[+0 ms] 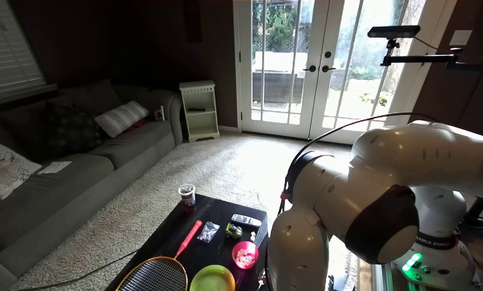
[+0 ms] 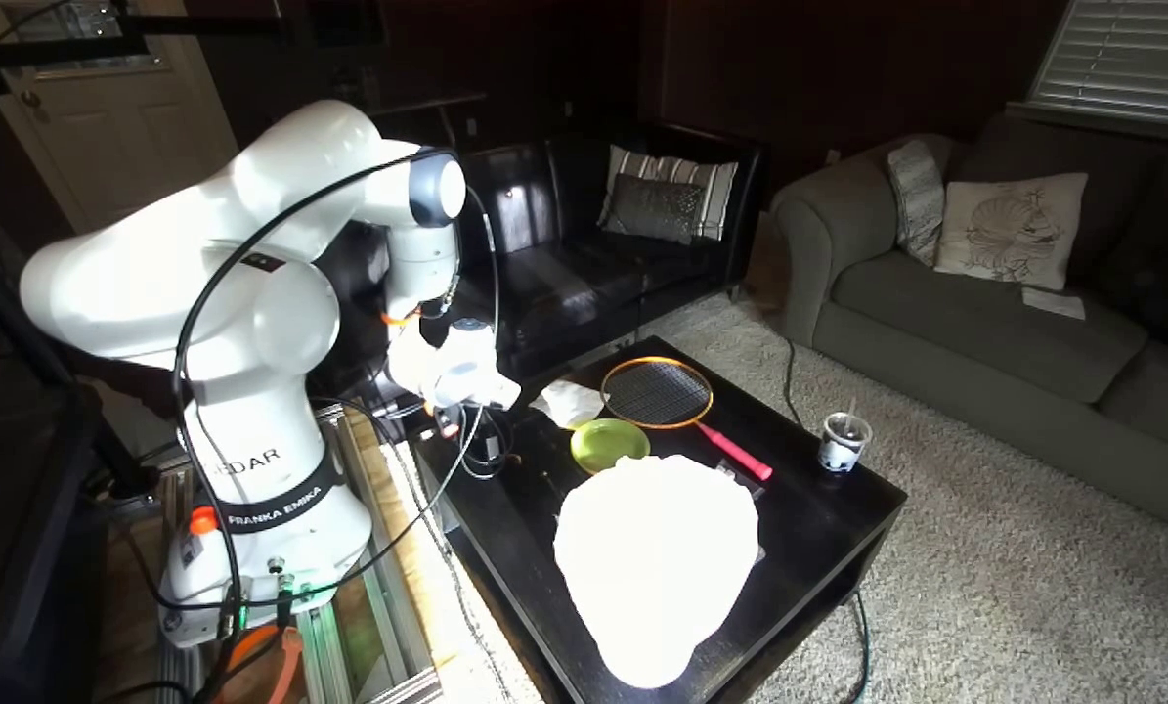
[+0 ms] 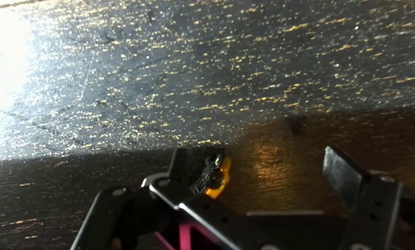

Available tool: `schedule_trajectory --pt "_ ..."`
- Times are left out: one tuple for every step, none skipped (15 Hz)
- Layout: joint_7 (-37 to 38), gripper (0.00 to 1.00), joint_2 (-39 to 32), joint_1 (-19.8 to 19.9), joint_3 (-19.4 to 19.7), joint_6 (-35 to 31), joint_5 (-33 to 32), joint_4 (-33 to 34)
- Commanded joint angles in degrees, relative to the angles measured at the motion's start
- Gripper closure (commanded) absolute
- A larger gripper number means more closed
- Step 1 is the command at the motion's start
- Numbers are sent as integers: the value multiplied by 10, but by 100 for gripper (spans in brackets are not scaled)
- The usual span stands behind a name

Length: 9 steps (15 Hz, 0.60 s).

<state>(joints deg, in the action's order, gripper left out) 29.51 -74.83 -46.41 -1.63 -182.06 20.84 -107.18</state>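
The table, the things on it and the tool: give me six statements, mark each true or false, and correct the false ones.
1. The tool is shut. False: its fingers stand wide apart in the wrist view.
2. A yellow-and-black object shows between them, nearer the finger on the picture's left. True.
3. The racket has a green handle. False: the handle is pinkish red.
4. The pink bowl is empty. False: it holds pale pieces.
5. The remote lies on the dark table. True.
6. The cup stands upright. True.
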Motion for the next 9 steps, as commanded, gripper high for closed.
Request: schedule_trajectory --pt "20 0 -21 -20 16 9 22 31" --pt "23 0 -24 -23 18 10 25 33" --pt "26 0 -26 -26 22 12 28 36" --pt "27 0 -27 -25 22 11 29 38" --pt "31 0 -29 -28 26 13 32 39" --pt "34 0 -30 -28 27 15 33 41" --pt "37 0 -31 -29 29 16 33 42" --pt "41 0 -32 -29 30 17 33 43" --pt "43 3 -32 -30 31 19 32 43"
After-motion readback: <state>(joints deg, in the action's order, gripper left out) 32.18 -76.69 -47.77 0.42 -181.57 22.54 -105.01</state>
